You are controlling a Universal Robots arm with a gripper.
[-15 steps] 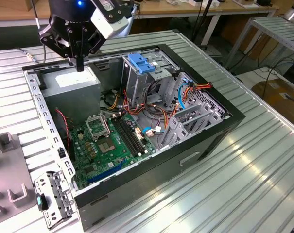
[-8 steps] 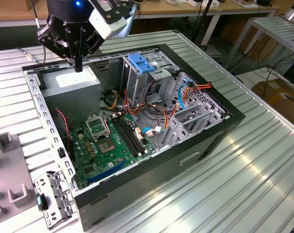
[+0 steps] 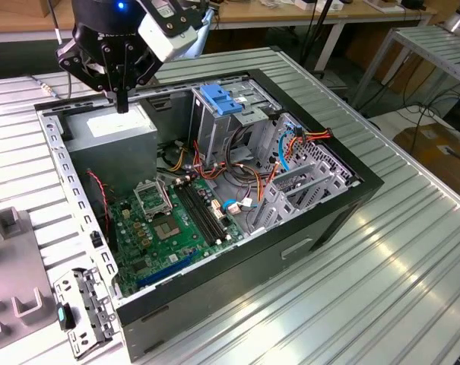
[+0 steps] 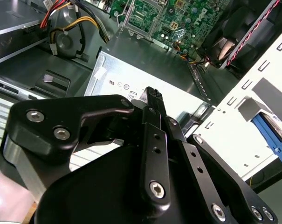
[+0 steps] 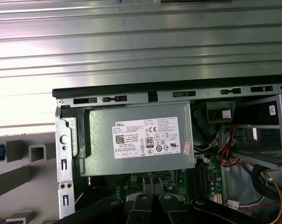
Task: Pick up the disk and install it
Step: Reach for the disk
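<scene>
My fingers (image 3: 122,102) are pressed together with nothing between them. My gripper (image 3: 122,108) points straight down, hovering close above the power supply (image 3: 112,125) in the corner of the open computer case (image 3: 290,255), apart from its labelled top.

The disk (image 4: 272,136) is well apart from my fingers. It sits out past the slotted case wall nearest me, where the second wrist view catches its bright blue carrier. It seems to rest at a grey stand (image 5: 38,151) on the table, though how it sits there I cannot tell.

I judge the work to be at its first step. The disk is not yet picked up and nothing of it is installed. Grasping it would call for my fingers to spread wide enough for the carrier, and for the gripper to get clear of the case wall on the way.

Counting outward from my fingers:
- one power supply under them
- one green circuit board (image 3: 165,228) farther in
- one tall metal cage (image 3: 214,137) with one blue latch (image 3: 218,99) beyond that
- one case around it all
- one disk outside it
</scene>
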